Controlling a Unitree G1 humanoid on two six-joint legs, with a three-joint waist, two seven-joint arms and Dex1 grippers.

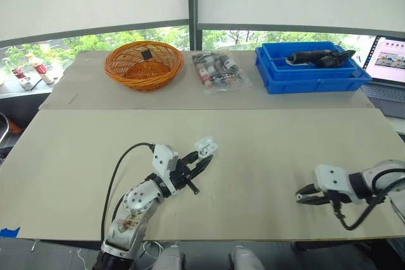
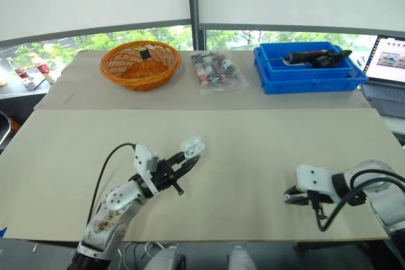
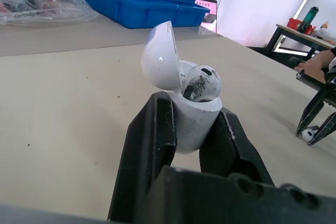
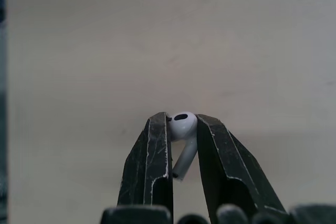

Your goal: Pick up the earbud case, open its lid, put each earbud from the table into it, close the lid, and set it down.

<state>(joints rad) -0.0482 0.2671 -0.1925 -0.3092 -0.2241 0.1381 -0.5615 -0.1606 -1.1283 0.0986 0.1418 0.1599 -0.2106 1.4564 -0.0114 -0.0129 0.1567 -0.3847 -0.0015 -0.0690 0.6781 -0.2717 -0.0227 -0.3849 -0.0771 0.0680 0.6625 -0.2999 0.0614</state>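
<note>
Left gripper (image 1: 200, 159): your left arm reaches over the near half of the desk (image 1: 266, 137), jaws clamped on the lower body of the earbud case (image 3: 195, 124), one black finger pressed against each side
Earbud case: held in your left jaws above the desk, left of centre, tilted up and away from the robot, well apart from your other arm
Lid (image 3: 160, 56): swung open, the white shell standing back on its hinge above the mouth of the case
First earbud (image 3: 202, 80): seated in the open case, its rounded head poking out of the opening, dark smudges across its face
Right gripper (image 4: 182, 120): low over the desk near the front right edge, jaws drawn narrow and pinching the second earbud (image 4: 182, 127)
Second earbud: caught by its head between the two fingertips, its stem running back between the fingers; whether it touches the desk you cannot tell
Far side of the desk: an orange wicker basket (image 1: 144, 64) at the left, a clear plastic bag (image 1: 218, 71) of small items in the middle, a blue tray (image 1: 310, 75) at the right with a black tool (image 1: 316, 58) lying in it
Right edge: an open laptop (image 1: 391, 61) just beside the blue tray, its screen lit
</note>
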